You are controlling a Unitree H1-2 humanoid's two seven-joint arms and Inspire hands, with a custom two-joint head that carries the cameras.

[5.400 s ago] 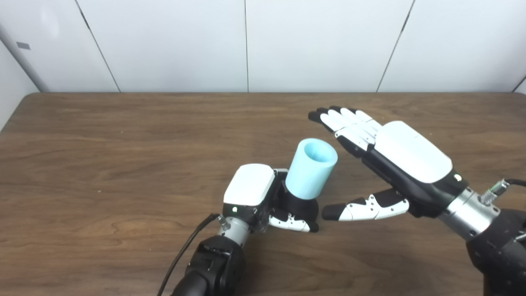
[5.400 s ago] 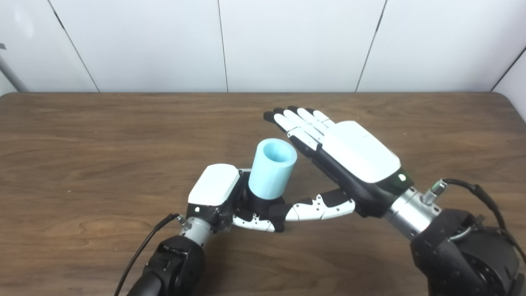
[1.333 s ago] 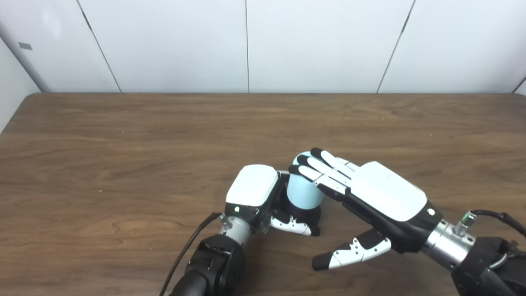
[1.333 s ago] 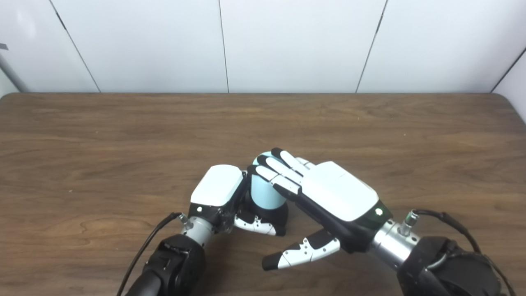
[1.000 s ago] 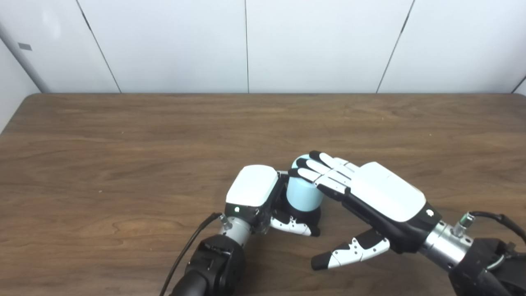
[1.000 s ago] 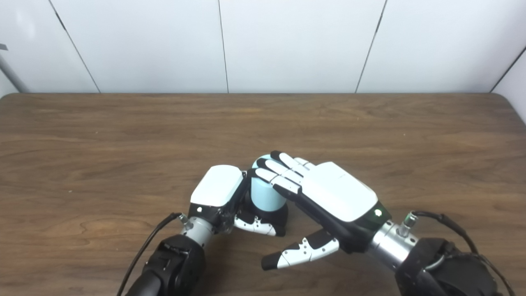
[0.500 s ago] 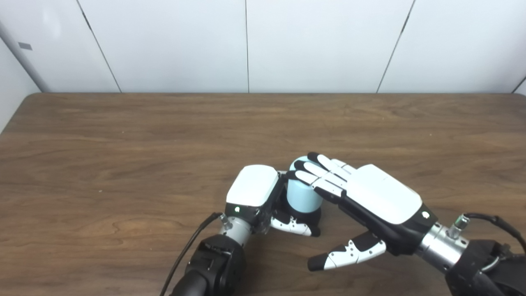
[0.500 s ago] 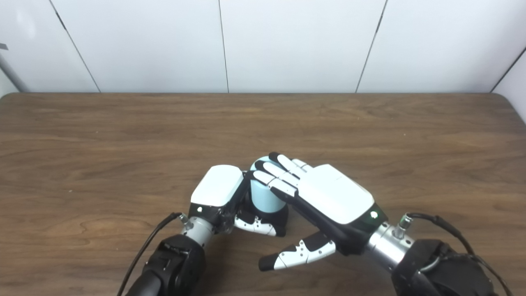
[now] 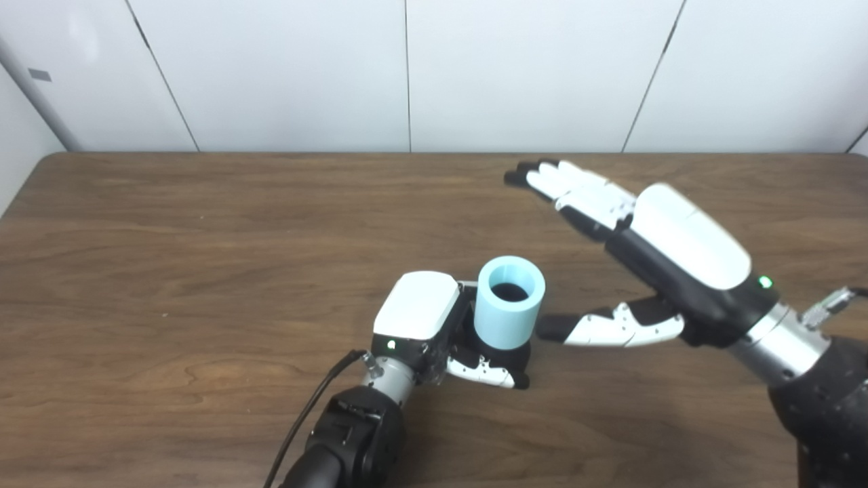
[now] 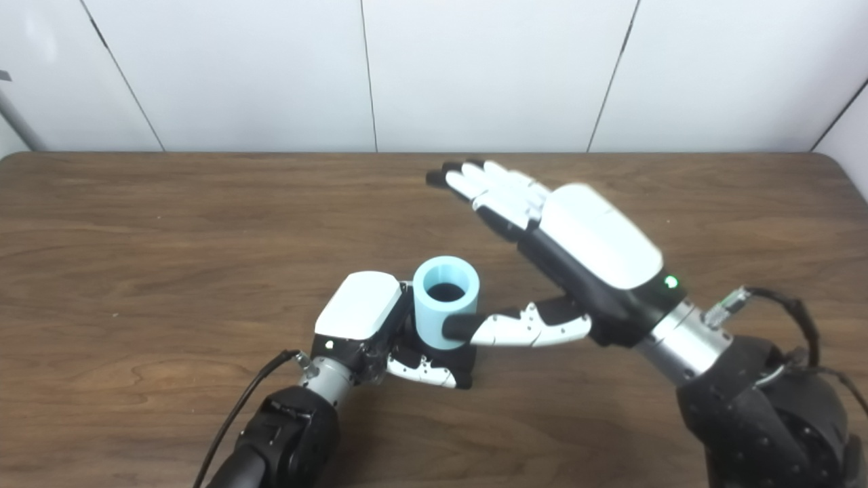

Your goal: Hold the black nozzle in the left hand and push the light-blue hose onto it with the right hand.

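Observation:
My left hand is shut on the black nozzle, which stands on the wooden table near the front centre. The light-blue hose, a short wide tube, sits upright on the nozzle, its dark bore facing up. Only the nozzle's base shows below the hose. My right hand is open and raised above and to the right of the hose, fingers stretched flat and close together. Its thumb points left toward the hose without touching it in the left eye view.
The brown wooden table stretches wide on all sides, with a white panelled wall behind its far edge. A black cable runs along my left forearm.
My right hand, which was pressing flat on top of the hose half a second ago, has lifted up and back to the right. The hose sits lower on the nozzle than 5.4 s ago.

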